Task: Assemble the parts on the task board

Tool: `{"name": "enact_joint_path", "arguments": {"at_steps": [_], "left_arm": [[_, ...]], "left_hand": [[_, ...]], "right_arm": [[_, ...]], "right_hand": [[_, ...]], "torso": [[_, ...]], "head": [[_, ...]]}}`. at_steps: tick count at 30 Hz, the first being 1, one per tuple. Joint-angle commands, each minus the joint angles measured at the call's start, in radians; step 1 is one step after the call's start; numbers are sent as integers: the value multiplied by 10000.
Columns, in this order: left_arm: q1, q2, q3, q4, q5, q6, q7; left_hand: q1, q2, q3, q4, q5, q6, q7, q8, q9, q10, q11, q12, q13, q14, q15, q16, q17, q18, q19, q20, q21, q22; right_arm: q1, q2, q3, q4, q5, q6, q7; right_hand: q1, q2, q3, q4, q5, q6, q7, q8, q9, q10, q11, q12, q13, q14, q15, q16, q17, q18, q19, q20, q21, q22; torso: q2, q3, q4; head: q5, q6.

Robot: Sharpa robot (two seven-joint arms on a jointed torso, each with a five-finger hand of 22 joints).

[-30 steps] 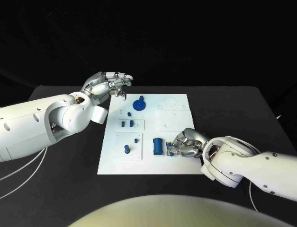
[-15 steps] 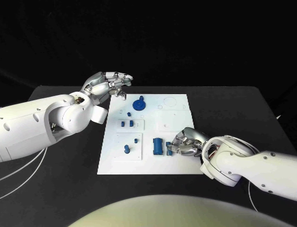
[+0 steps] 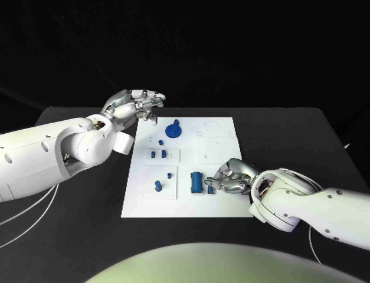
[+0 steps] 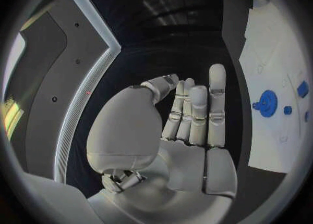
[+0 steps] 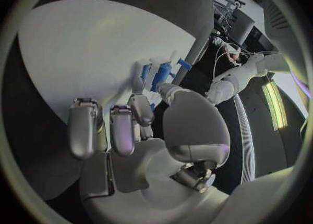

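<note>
The white task board (image 3: pixel 223 203) lies in the middle of the table. A round blue part (image 3: pixel 174 130) sits near its far edge, with small blue parts (image 3: pixel 155 154) in the left-hand sockets. A long blue block (image 3: pixel 197 182) stands near the front. My right hand (image 3: pixel 233 177) hovers over the board just right of that block, fingers curled down at a small blue part (image 3: pixel 212 190). In the right wrist view its fingertips (image 5: pixel 138 104) overlap the blue parts (image 5: pixel 161 73); whether one is pinched is unclear. My left hand (image 3: pixel 136 106) hovers over the board's far left corner with straight, empty fingers (image 4: pixel 195 109).
Black table (image 3: pixel 295 135) surrounds the board on all sides. My left forearm (image 3: pixel 49 156) lies along the board's left side. More small blue parts (image 3: pixel 157 186) stand in the front left socket plate. The left wrist view shows the round blue part (image 4: pixel 266 101) on the board.
</note>
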Motion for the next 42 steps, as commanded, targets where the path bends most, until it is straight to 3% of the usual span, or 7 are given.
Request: {"name": "enact_joint_path", "arguments": {"at_steps": [1,16,21,25,28,35,42], "left_arm": [[3,8,6,28,-25,144,50],[1,13,5,-63,-11,145,116],[-21,77,2,-210,55,150,207],[-86,138,-4,-338,151,122,310],[-189,214,-7,-410,335,-76,520],[-381,651,-10,-862,917,-531,1159],[-505,1156,-9,-1590,1636,-889,1658]], "left_hand": [[-96,3,-6,41,36,-71,-18,-34,10,-52,19,-13,-13,-60,-3,62,11,147,-2,55,-35,11],[-102,7,-5,55,37,-85,-13,-40,34,-59,23,-6,-13,-128,1,25,-124,146,-2,58,-38,11],[-134,-36,-7,106,37,-139,33,-70,128,-216,90,-91,-65,-1084,75,-644,-1286,135,-330,119,-339,-120],[-158,-95,21,180,23,-223,147,-133,231,-480,261,-614,-387,-1905,252,-1426,-1639,119,-917,276,-1018,-461],[-179,-119,-11,247,9,-479,244,-325,222,-500,348,-950,-644,-2229,369,-1932,-1901,127,-1161,380,-1490,-734],[-107,-162,32,443,3,-570,310,-761,236,-133,575,-2224,-1609,-2907,714,-4951,-3237,81,-1886,761,-3472,-1948],[-57,-227,-198,725,-7,-909,503,-1387,-404,-5,1123,-5058,-2183,-3917,1578,-9373,-4562,73,-2965,1785,-7177,-4420]], "right_arm": [[-6,-52,1,48,-153,50,142],[400,-808,23,138,2088,-808,3065],[701,-841,33,-487,4618,-592,5040],[928,-597,57,-1537,6717,-258,6388],[1044,-365,85,-2405,7960,-40,7113],[1164,160,169,-4083,9627,500,8175],[1164,595,197,-4817,10205,832,8632]], "right_hand": [[-47,-8,-63,-31,55,31,43,15,0,76,8,29,8,623,-87,40,343,-60,223,-85,9,1977],[1694,169,232,-927,176,-882,393,-600,-256,-616,283,-1028,-617,429,124,-398,-389,181,-272,76,-1313,1615],[2242,130,526,-1415,373,-1267,632,-947,-399,-1792,485,-2957,-1936,87,296,-1164,-1535,504,-993,234,-3172,1028],[2429,55,928,-1753,345,-1513,889,-1084,-367,-3531,734,-5391,-3903,-1514,566,-3924,-5006,1254,-3133,500,-8126,-847],[2403,-15,1181,-1937,328,-1455,897,-1057,-484,-3737,802,-5864,-4677,-2257,632,-5368,-6431,1286,-3381,588,-8939,-1486],[2152,-185,1828,-2128,292,-1805,1315,-1569,-1169,-4387,1383,-8145,-7587,-4186,1283,-8777,-7773,1176,-4694,1140,-11240,-3583],[1996,-84,1724,-2390,281,-1801,1597,-2478,-2214,-4141,1807,-9748,-10587,-5331,1996,-11762,-9411,1294,-5617,1988,-12796,-6834]], "torso": [[-5,6,-5],[-101,-29,-52],[-218,-81,-94],[-389,-155,-176],[-482,-194,-237],[-707,-165,-211],[-879,-50,-129]], "head": [[-2,2],[-2,16],[-56,155],[-90,380],[-94,534],[-142,916],[-152,1315]]}}
